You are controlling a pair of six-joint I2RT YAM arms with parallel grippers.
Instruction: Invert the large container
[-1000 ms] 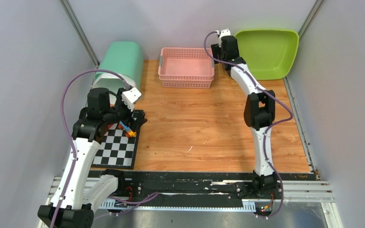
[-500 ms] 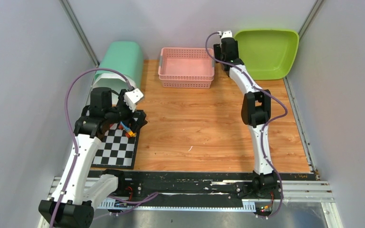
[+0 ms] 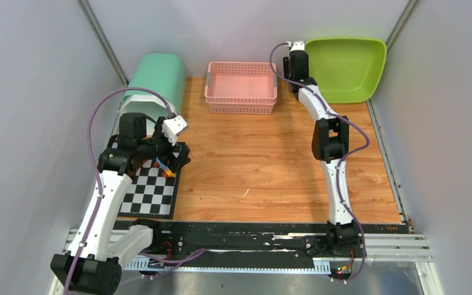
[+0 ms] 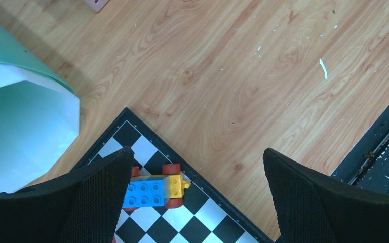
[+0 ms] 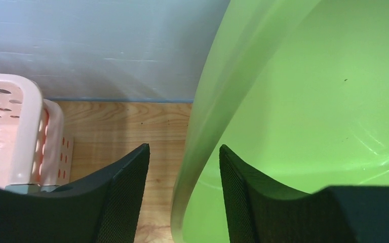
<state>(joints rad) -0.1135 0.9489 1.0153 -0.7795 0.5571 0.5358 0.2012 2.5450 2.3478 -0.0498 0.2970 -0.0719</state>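
The large container (image 3: 347, 70) is a lime-green tub that leans against the back wall at the far right. My right gripper (image 3: 296, 54) is at its left rim. In the right wrist view the rim (image 5: 202, 121) runs between the two fingers of the right gripper (image 5: 183, 148). One finger is outside over the wood and the other inside the tub. A gap still shows on the outer side, so the jaws are open. My left gripper (image 3: 177, 157) hangs wide open over a checkerboard corner, holding nothing (image 4: 198, 151).
A pink basket (image 3: 241, 86) stands just left of the tub, close to the right gripper (image 5: 5, 136). A teal bin (image 3: 157, 80) lies on its side at the back left. A toy brick car (image 4: 152, 192) sits on the checkerboard (image 3: 153, 193).
The right gripper has moved further back onto the tub's rim and its jaws have narrowed around it. The left arm has barely shifted.
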